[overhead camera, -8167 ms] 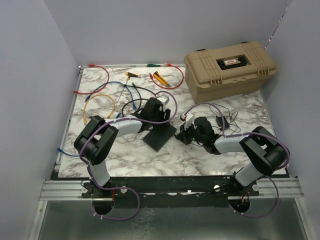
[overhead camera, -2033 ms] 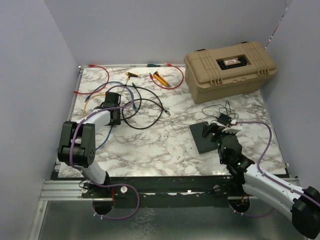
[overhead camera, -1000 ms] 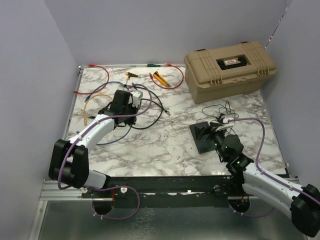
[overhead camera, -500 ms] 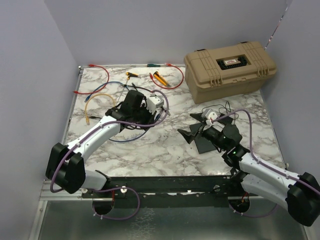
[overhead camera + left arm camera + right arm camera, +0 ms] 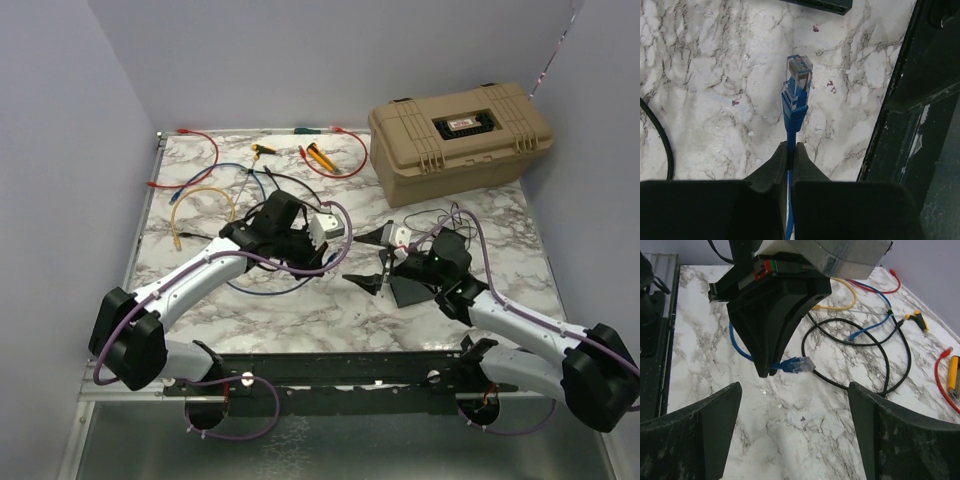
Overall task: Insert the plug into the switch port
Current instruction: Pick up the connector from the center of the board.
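Observation:
My left gripper [image 5: 791, 150] is shut on a blue cable just behind its boot. The clear plug [image 5: 799, 66] sticks out past the fingertips, above the marble. The right wrist view shows the same plug [image 5: 802, 364] pointing right from the left gripper [image 5: 767, 371]. My right gripper [image 5: 795, 395] is open and faces it, with nothing between its fingers. From above, the left gripper [image 5: 332, 258] and right gripper [image 5: 365, 258] meet near the table's middle. The dark flat switch [image 5: 408, 292] lies partly under the right arm, and one edge of the switch [image 5: 820, 4] shows ahead of the plug.
A tan case [image 5: 460, 135] stands at the back right. Red [image 5: 200, 140], yellow [image 5: 200, 205] and black [image 5: 875, 360] cables and yellow-handled tools [image 5: 320, 155] lie at the back left. A black rail [image 5: 920, 100] runs along the near table edge.
My left arm has carried the blue cable from the left toward the centre. The right gripper has swung left off the switch to face it, and its jaws are still wide open.

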You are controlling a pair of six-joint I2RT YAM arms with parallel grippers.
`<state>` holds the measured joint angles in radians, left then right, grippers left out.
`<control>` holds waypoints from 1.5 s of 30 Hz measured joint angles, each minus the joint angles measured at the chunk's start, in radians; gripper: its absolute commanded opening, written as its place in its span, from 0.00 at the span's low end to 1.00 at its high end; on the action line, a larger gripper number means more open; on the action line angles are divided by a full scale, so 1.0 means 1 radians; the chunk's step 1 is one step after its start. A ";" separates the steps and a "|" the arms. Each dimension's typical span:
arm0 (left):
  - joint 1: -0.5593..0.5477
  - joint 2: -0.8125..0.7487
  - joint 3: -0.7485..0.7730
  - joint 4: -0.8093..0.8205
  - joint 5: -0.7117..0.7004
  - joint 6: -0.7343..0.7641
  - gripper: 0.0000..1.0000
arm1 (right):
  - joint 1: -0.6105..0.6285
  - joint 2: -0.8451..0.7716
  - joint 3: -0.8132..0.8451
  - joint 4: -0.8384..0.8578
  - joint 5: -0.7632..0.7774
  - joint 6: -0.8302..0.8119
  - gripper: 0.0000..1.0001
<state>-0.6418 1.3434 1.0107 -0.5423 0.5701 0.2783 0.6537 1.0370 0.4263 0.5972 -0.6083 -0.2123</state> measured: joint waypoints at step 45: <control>-0.061 -0.027 -0.013 -0.016 0.083 0.035 0.39 | 0.000 0.166 0.095 -0.015 -0.240 0.056 0.01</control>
<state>-0.7029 1.3163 0.9981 -0.5587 0.6533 0.3134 0.6537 1.2026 0.5217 0.5823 -0.8482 -0.1562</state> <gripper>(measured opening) 0.232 0.092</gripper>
